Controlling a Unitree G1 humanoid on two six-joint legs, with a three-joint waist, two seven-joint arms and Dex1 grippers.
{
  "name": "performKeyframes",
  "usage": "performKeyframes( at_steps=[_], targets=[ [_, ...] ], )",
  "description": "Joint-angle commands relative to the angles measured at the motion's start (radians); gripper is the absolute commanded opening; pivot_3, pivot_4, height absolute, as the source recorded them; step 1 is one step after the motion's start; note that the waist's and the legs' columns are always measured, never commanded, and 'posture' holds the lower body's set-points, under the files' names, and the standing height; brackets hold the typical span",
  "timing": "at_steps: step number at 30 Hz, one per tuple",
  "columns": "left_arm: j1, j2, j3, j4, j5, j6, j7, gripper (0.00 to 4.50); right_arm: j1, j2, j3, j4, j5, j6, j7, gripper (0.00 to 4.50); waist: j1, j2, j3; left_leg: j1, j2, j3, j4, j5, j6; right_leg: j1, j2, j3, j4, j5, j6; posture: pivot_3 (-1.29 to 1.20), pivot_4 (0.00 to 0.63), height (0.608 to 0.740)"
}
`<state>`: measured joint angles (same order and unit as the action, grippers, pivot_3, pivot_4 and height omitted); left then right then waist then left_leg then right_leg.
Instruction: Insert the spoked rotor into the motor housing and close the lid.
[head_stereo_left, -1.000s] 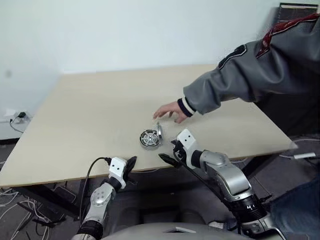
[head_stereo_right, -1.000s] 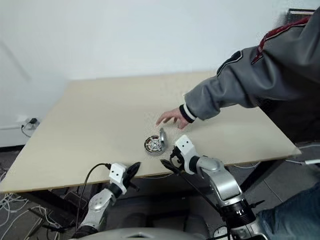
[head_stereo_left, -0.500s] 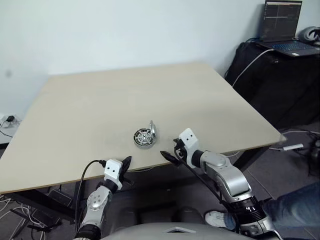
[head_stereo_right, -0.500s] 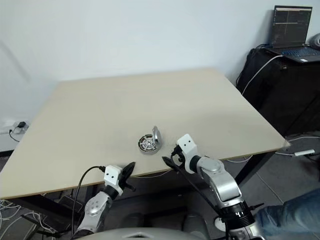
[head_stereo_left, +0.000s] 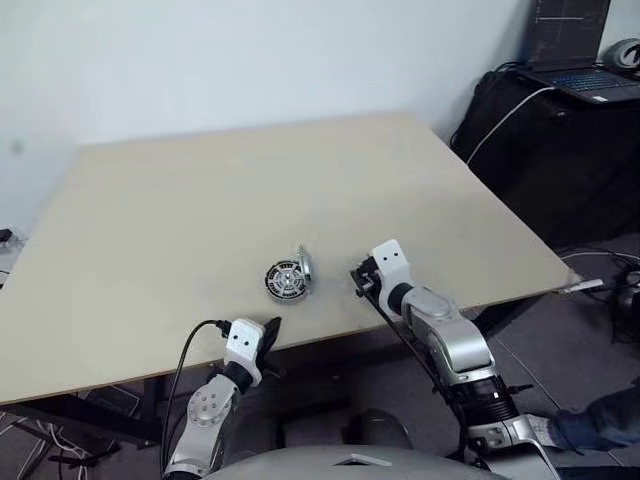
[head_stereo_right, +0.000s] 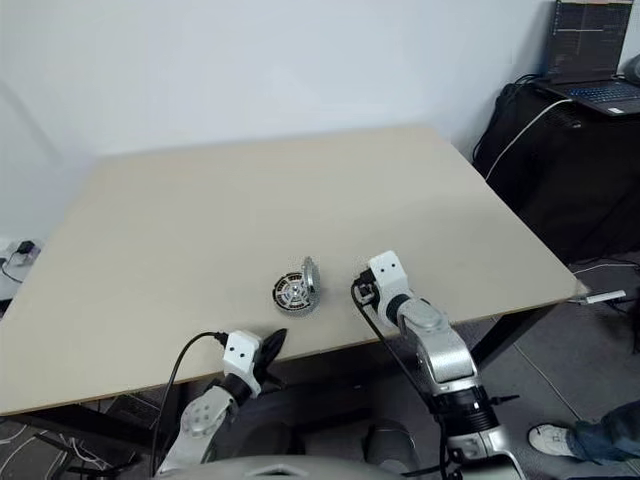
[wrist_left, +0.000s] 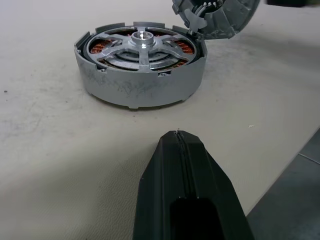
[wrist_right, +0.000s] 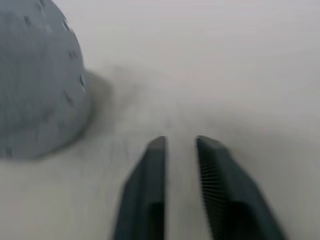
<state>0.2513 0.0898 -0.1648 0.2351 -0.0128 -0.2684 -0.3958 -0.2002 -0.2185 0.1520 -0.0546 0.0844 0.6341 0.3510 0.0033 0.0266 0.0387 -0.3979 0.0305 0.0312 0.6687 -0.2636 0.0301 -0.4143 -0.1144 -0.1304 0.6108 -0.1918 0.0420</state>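
Observation:
The grey motor housing (wrist_left: 140, 87) sits near the front edge of the table, coppery windings showing inside it. The spoked rotor (wrist_left: 141, 47) lies in it, silvery spokes and hub facing up. Tilted upright at the housing's rim stands the lid (head_stereo_left: 304, 270), whose domed back (wrist_right: 35, 85) shows in the right wrist view. My left gripper (head_stereo_left: 268, 335) is shut and empty at the table's front edge, pointing at the housing. Just right of the lid, my right gripper (head_stereo_left: 358, 279) hovers low over the table, its fingers (wrist_right: 152, 175) drawn to a narrow slit with nothing between them.
The beige table (head_stereo_left: 200, 190) stretches wide behind the housing. A laptop (head_stereo_left: 575, 75) sits on a dark stand at the far right, with cables hanging from it. A person's leg and shoe (head_stereo_right: 585, 440) show on the floor at the lower right.
The person's arm and hand have withdrawn from the table. My right gripper has moved forward beside the lid and closed. The view has shifted.

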Motion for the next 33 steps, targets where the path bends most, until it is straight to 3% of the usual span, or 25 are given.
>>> performKeyframes(
  at_steps=[1,15,33],
  targets=[
    [-0.008,0.013,0.01,-0.065,-0.009,0.04,0.012,0.0,-0.031,0.002,0.007,-0.031,0.023,0.01,0.032,0.02,0.009,-0.002,0.002,0.0,-0.003,0.0,-0.001,-0.001,0.001,-0.001,0.0,0.005,0.0,0.006,-0.003,0.0,0.0,0.74],
    [0.018,0.026,0.003,-0.072,-0.017,0.048,0.013,0.0,-0.065,-0.055,0.025,-0.119,0.163,0.098,0.232,0.02,0.012,-0.005,0.003,0.0,-0.003,0.001,-0.005,-0.003,0.0,-0.005,0.004,0.007,0.0,0.005,-0.005,0.0,0.0,0.74],
    [-0.008,0.029,0.015,-0.044,-0.019,0.051,0.018,0.0,-0.231,0.077,0.146,0.129,0.152,0.021,0.281,0.02,0.011,-0.005,0.003,0.003,-0.003,0.001,-0.003,-0.002,0.0,-0.002,0.008,0.007,0.001,0.006,-0.005,0.0,0.0,0.74]
  ],
)
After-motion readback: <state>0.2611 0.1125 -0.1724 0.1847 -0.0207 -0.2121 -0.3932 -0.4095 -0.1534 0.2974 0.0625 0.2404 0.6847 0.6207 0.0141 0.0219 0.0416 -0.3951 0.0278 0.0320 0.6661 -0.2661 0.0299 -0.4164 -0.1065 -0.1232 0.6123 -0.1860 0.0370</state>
